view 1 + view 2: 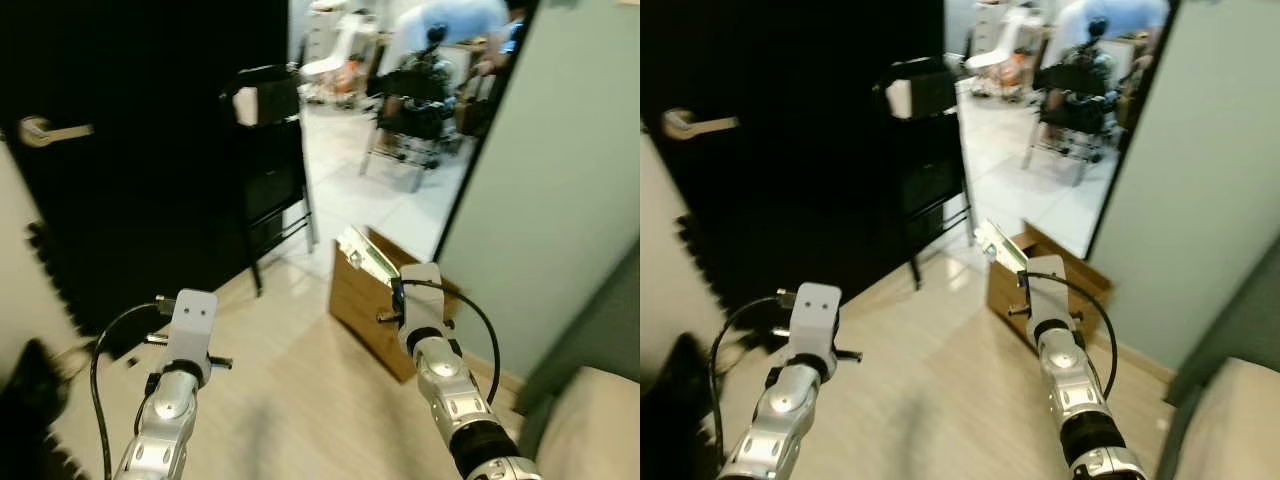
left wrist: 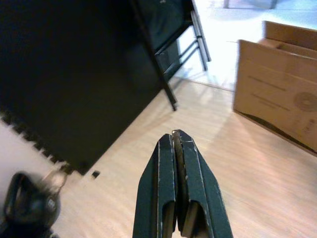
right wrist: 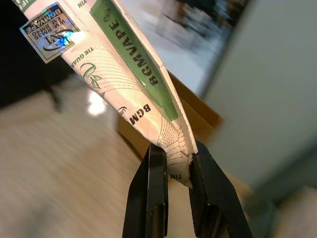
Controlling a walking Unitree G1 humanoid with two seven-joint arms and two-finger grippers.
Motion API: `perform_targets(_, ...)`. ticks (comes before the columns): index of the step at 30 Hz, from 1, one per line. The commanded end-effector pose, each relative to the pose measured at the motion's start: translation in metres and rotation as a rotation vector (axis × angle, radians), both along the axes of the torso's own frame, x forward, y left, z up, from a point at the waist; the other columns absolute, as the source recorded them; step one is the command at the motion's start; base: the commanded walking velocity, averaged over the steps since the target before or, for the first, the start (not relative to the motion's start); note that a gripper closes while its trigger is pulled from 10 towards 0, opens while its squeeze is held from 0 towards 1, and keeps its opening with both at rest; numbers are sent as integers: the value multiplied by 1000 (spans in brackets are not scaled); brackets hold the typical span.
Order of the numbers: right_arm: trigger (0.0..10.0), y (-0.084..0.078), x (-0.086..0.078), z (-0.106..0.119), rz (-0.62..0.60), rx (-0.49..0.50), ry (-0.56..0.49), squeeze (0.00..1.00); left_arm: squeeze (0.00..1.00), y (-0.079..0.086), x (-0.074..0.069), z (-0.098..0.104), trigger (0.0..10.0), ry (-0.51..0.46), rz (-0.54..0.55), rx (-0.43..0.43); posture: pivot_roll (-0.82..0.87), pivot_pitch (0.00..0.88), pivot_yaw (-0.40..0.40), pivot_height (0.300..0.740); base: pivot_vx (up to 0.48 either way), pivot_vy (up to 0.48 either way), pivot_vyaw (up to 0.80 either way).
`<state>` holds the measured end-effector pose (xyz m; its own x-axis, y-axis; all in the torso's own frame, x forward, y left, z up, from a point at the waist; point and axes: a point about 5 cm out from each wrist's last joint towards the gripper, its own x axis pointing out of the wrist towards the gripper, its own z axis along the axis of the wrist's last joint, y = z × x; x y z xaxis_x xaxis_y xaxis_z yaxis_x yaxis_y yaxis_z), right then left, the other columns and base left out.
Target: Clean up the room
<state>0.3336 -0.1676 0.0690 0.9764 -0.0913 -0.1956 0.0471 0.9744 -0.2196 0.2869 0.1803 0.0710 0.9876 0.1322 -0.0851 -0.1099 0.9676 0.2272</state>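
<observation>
1. Holding a flattened white and green printed paper carton (image 3: pixel 130 74), the right tool (image 3: pixel 172 163) is clamped on the lower end of it, with one black finger (image 3: pixel 148 198) on each side.
2. In the head views this carton (image 1: pixel 366 254) is sticking up from the right tool, raised above the open brown cardboard box (image 1: pixel 365 310) that is standing on the light wooden floor (image 1: pixel 300 400).
3. The cardboard box is sitting just beside the pale grey-green wall (image 1: pixel 560 200), near the edge of the doorway.
4. The left tool (image 2: pixel 177 148) is hanging over the wooden floor with its two black fingers pressed together and nothing between them.
5. The left silver arm (image 1: pixel 175 400) is reaching forward on the left side, well apart from the box.
6. A black folding metal chair (image 1: pixel 268 170) is standing against the black door (image 1: pixel 140 150), and a silver lever handle (image 1: pixel 45 131) is showing on that door.
7. A dark round object (image 2: pixel 27 208) is lying on the floor near the bottom corner of the door, too blurred to identify.
8. Beyond the doorway a person in a light blue top (image 1: pixel 450 22) is bending over furniture in a bright tiled room.
</observation>
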Motion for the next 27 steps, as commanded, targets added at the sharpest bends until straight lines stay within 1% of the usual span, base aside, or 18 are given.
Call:
perform_targets(1, 10000, -6, -3, -7, -32, -14, 38, 0, 0, 5, 0, 3, 10000, -26, 12, -4, -29, 0, -37, 740, 0, 0, -800)
perform_targets(4, 10000, -4, -5, -10, -9, -19, 54, 0, 0, 10, 0, 6, 10000, -52, 41, 0, -29, 0, -37, 740, 0, 0, -800)
perform_targets(7, 10000, 2, -10, -19, 26, -34, 92, 0, 0, 17, -1, 9, 10000, -79, 80, -4, -29, 0, -37, 740, 0, 0, -800)
perform_targets(12, 10000, 5, -11, -19, 31, -8, 84, 0, 0, 18, -1, 10, 10000, -91, 76, -20, -28, 0, -35, 740, 0, 0, -800)
perform_targets(14, 10000, 9, -10, -16, 47, -10, 70, 0, 0, 17, -1, 9, 10000, -83, 75, -29, -29, 0, -32, 740, 0, 0, 0)
perform_targets(16, 10000, 14, -7, -11, 65, 19, 56, 0, 0, 17, -2, 8, 10000, -62, 72, -29, -33, 1, -29, 740, 0, 0, 0)
perform_targets(19, 10000, 16, -5, -9, 72, 29, 47, 0, 0, 16, -1, 7, 10000, -53, 67, -29, -33, 1, -29, 740, 0, 0, 0)
perform_targets(21, 10000, 18, -3, -6, 90, 41, 27, 0, 0, 13, -1, 6, 10000, -46, 55, -34, -34, 9, -31, 740, 311, 0, 0)
perform_targets(27, 10000, 18, -3, -6, 97, 51, 27, 0, 0, 11, -1, 6, 10000, -52, 54, -41, -33, 13, -36, 740, 330, 0, 0)
